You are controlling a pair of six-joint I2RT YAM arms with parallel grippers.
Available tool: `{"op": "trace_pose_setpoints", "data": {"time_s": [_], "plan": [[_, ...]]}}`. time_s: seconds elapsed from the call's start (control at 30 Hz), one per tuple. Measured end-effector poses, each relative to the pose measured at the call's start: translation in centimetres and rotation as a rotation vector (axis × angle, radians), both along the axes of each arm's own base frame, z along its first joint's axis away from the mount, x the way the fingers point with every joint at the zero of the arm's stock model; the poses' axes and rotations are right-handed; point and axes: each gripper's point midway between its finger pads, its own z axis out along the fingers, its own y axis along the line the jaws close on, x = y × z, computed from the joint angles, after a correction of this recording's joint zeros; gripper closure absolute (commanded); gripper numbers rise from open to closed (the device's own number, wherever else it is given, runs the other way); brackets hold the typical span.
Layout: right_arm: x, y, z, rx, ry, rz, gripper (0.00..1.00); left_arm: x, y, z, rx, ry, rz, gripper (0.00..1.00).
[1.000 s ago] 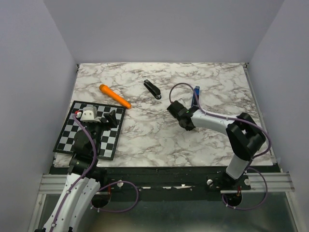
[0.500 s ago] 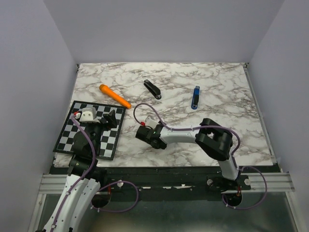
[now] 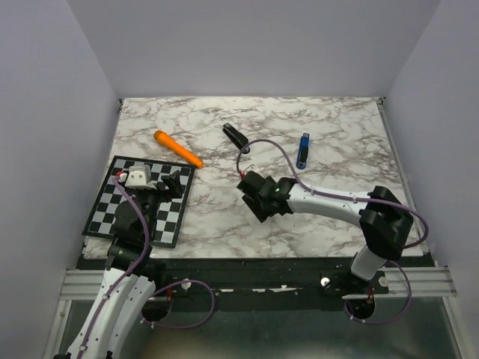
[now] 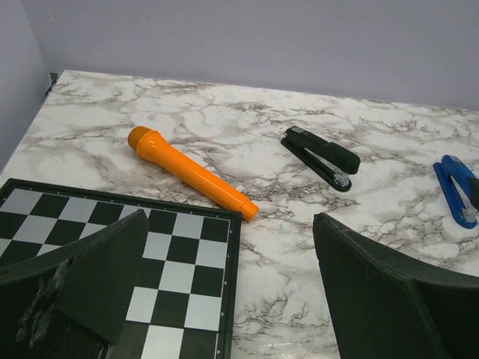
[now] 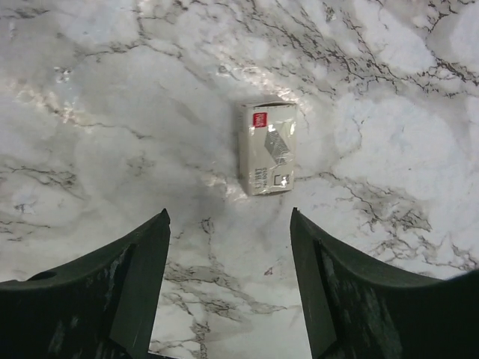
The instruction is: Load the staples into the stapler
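Note:
A black stapler (image 3: 236,137) (image 4: 320,157) lies closed at the back middle of the marble table. A blue stapler (image 3: 303,150) (image 4: 458,188) lies to its right. My right gripper (image 3: 251,191) (image 5: 229,224) hovers over the table's middle, open, with nothing between its fingers. Just ahead of its fingertips, a small whitish cardboard box (image 5: 268,147) lies flat on the marble. The staples show in no view. My left gripper (image 3: 174,185) (image 4: 239,299) stands wide open and empty over the right edge of the checkerboard.
An orange flashlight-like cylinder (image 3: 178,148) (image 4: 191,172) lies diagonally left of the black stapler. A black-and-white checkerboard (image 3: 105,209) (image 4: 179,254) covers the table's front left. Walls close in the left, back and right sides.
My right arm swung from beside the blue stapler to the front left, then back to the table's middle, and its jaws opened. The left arm stayed still.

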Motion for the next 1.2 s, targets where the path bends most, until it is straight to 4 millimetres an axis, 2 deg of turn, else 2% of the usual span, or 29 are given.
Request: {"op": "trace_pose_setpoints", "data": {"time_s": [0.2,0.4,0.63,0.73,1.0,1.2], "plan": [[1.4,-1.7,-2.1,0.129,0.134,-0.032,0.26,0.0,-0.3,-0.4,0.003,0.017,-0.017,0.01],[2.1,-0.5,-3.9,0.191,0.206,0.017,0.26,-0.3,-0.8,-1.1,0.014,0.061,-0.045,0.01],[3.5,1.1,-3.8,0.215,0.180,0.091,0.29,-0.8,-1.5,-0.6,0.019,0.077,-0.091,0.01],[3.5,1.2,-3.7,0.216,0.187,0.125,0.29,-1.0,-1.7,-0.7,0.022,0.086,-0.109,0.01],[3.7,1.2,-2.0,0.244,0.174,0.154,0.20,-1.0,-2.3,-1.5,0.033,0.120,-0.139,0.01],[6.1,0.9,-1.2,0.273,0.155,0.109,0.18,-0.6,-2.7,-1.8,0.046,0.145,-0.158,0.01]]}}
